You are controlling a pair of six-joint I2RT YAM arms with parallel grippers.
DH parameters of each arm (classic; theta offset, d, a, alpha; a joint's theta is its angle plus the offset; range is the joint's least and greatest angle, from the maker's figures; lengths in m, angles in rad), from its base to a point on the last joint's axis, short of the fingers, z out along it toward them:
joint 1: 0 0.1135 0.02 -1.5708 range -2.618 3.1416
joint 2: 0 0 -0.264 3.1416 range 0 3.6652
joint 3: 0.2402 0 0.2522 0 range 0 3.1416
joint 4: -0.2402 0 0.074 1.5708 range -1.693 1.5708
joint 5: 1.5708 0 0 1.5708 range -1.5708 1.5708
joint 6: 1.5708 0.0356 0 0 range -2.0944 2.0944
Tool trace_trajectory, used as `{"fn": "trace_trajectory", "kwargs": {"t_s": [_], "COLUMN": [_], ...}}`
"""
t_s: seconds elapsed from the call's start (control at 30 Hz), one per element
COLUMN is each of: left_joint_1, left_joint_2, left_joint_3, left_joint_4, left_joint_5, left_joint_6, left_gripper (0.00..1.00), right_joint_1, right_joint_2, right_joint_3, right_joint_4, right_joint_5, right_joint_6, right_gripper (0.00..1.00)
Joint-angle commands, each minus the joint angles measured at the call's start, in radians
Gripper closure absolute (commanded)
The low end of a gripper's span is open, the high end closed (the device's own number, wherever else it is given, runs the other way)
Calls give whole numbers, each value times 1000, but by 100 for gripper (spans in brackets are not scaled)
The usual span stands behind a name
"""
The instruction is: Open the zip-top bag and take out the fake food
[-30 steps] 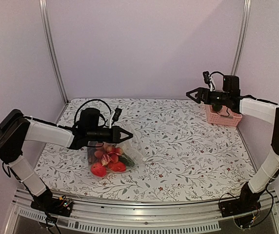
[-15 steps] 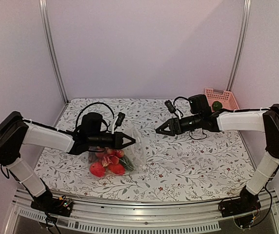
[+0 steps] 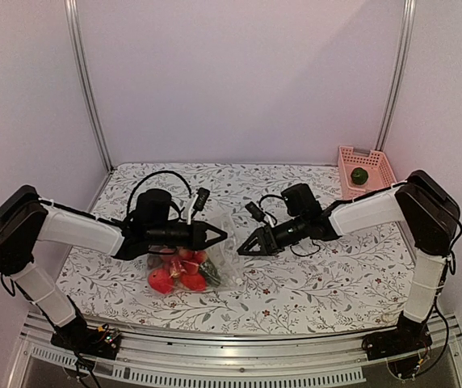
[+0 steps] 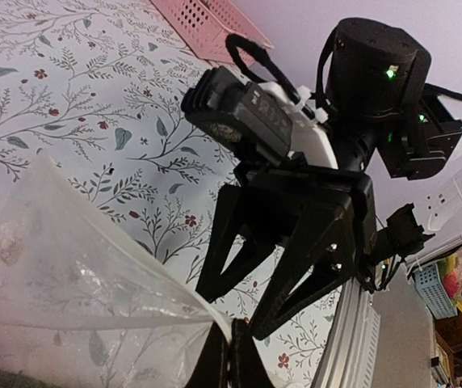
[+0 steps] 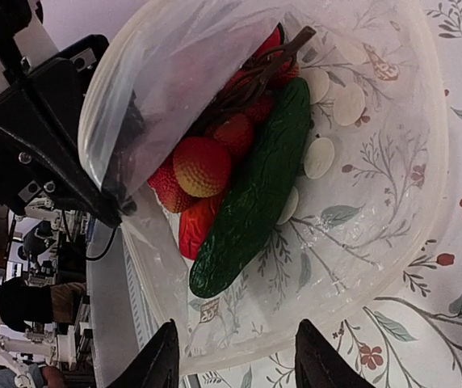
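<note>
While the left jaws are clamped on the bag (image 3: 223, 260) rim, holding its mouth wide, the right jaws hang apart just outside it. The food (image 3: 178, 273) lies straight ahead of them; they should enter low, straddle the cucumber (image 5: 255, 194), and not snag plastic.

Clear crinkly zip-top bag (image 5: 376, 202), glossy plastic fake food (image 5: 251, 202)
</note>
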Motion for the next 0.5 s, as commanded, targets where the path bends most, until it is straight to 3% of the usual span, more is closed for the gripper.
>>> {"fn": "trace_trajectory", "kwargs": {"t_s": [0.0,0.2,0.47], "left_joint_1": [-18,-21,-26], "left_joint_2": [-10,-1,12], "left_joint_3": [-21,-26,-55], "left_joint_4": [48,75,136], "left_joint_5": [-3,-8,-26], "left_joint_6": [18,10,-14], "left_gripper": [100,100,100], "right_joint_1": [21,71,98], "right_joint_2": [65,154,227], "right_joint_3": [41,99,111], "right_joint_4": [104,125,174], "right_joint_5": [-32,-43,-75], "right_joint_6": [95,149,214], "right_gripper": [57,62,61]}}
